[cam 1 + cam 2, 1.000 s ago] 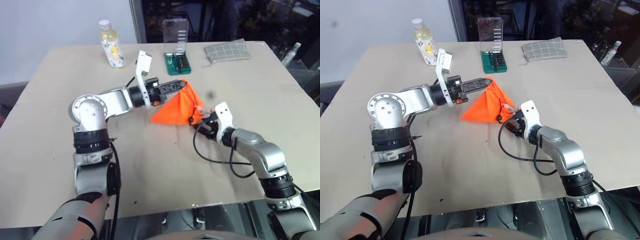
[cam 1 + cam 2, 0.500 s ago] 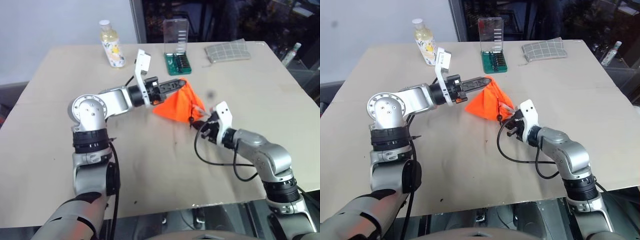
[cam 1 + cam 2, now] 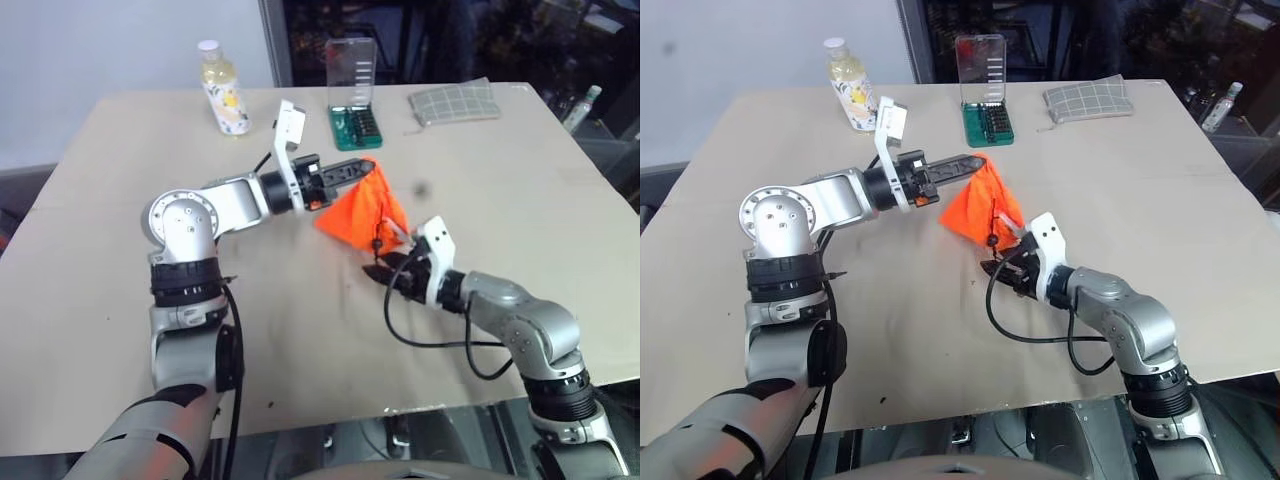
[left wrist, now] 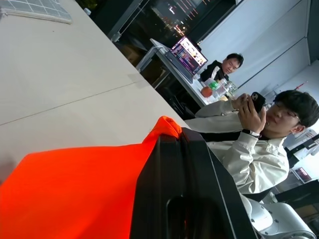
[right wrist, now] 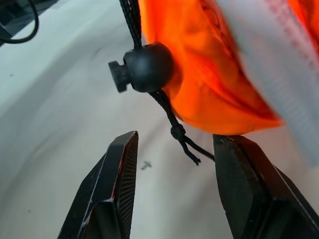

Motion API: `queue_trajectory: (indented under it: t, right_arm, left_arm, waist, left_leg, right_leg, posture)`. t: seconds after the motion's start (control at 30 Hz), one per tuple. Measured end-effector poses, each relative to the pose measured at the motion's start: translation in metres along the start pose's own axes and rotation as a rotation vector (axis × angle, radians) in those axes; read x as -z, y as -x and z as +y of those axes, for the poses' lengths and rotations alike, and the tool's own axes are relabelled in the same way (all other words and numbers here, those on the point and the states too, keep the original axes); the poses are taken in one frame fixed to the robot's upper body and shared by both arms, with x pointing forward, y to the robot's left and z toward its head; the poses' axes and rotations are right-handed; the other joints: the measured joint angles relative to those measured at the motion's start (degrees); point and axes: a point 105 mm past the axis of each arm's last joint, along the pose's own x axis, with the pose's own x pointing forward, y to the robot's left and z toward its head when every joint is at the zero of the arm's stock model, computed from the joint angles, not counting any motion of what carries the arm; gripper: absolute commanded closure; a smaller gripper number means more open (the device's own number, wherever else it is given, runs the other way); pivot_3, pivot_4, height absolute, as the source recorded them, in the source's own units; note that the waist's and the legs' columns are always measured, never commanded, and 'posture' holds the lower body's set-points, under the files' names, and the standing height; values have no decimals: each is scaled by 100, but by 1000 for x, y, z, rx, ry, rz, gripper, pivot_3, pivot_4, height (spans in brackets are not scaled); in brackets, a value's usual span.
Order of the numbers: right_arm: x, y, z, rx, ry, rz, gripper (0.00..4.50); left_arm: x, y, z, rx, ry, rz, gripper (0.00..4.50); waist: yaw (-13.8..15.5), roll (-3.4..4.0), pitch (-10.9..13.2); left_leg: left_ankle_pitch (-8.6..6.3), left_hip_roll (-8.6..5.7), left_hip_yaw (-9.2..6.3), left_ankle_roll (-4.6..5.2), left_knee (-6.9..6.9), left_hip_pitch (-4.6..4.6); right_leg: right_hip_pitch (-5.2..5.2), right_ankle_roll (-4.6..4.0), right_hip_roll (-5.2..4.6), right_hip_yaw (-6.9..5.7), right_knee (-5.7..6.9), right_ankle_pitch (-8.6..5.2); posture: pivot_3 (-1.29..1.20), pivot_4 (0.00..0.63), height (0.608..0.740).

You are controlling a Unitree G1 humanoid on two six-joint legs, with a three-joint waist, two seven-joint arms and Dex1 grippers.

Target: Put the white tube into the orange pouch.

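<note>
From the head views we are looking down on a beige table. Our left gripper is reaching level toward the right, its black fingers pressed together on the top edge of the orange pouch, which is hanging from that grip with its lower part resting on the table near the middle. The white tube is sticking out of the pouch's right side as a pale strip, so it is partly inside the opening. Our right gripper is sitting just near and right of the pouch, low over the table, with its fingers spread apart and nothing between them. At the far edge a yellowish bottle is standing on the left, a green tool case is standing open beside it, and a grey checked cloth is lying to the right.

In the left wrist view our black fingers are clamping a bunched ridge of the orange fabric, and two people are sitting beyond the table edge.

In the right wrist view our two fingers are standing apart, empty, below the pouch. A black cord stopper is dangling on its thin cord against the fabric, and the tube is showing as a blurred white band across the orange.
</note>
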Motion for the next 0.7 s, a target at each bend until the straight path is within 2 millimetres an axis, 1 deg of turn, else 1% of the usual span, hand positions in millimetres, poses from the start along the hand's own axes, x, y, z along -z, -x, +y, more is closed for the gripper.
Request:
queue_trajectory:
  t: [0.07, 0.17, 0.2, 0.23, 0.27, 0.5, 0.7]
  right_arm:
    - [-1, -3, 2, -6, -2, -5, 2125]
    - [-1, -5, 2, -7, -13, -12, 2920]
    - [-2, -6, 3, -11, -18, -17, 3352]
    - [-2, -8, 4, -16, -22, -22, 3952]
    - [-3, -8, 5, -20, -25, -27, 4434]
    - [-5, -17, 9, -37, -62, -59, 4434]
    - [-6, -18, 9, -40, -68, -73, 4434]
  left_arm:
    - [0, 0, 0, -1, 0, 0, 4500]
    - [0, 0, 1, -6, -1, 0, 4500]
    - [0, 0, 1, -8, -1, 0, 4500]
    - [0, 0, 1, -10, -1, 0, 4500]
    - [0, 0, 1, -10, -1, 0, 4500]
    - [-1, 0, 1, -14, -4, 0, 4500]
    - [-10, -1, 6, -61, -35, -23, 4500]
  waist:
    - [1, 0, 0]
    - [2, 0, 0]
    - [1, 0, 0]
    - [0, 0, 0]
    - [0, 0, 0]
    - [-1, 0, 0]
    - [0, 0, 0]
  left_leg:
    - [0, 0, 0, 0, 0, 0]
    - [0, 0, 0, 0, 0, 0]
    - [0, 0, 0, 0, 0, 0]
    - [0, 0, 0, 0, 0, 0]
    - [0, 0, 0, 0, 0, 0]
    - [0, 0, 0, 0, 1, 0]
    - [0, -1, 0, 0, 0, 0]
  right_leg:
    - [0, 0, 0, 0, 0, 0]
    - [0, 0, -1, 0, 0, 0]
    - [0, 0, -1, 0, 0, 0]
    - [0, 0, 0, 0, 0, 0]
    - [0, 0, 0, 0, 0, 0]
    - [0, 0, 0, -1, 1, 0]
    - [0, 0, -1, -1, 1, 0]
  posture:
    - [0, 150, 740]
    - [0, 150, 740]
    - [0, 150, 740]
    - [0, 150, 740]
    - [0, 150, 740]
    - [0, 150, 740]
    - [0, 150, 740]
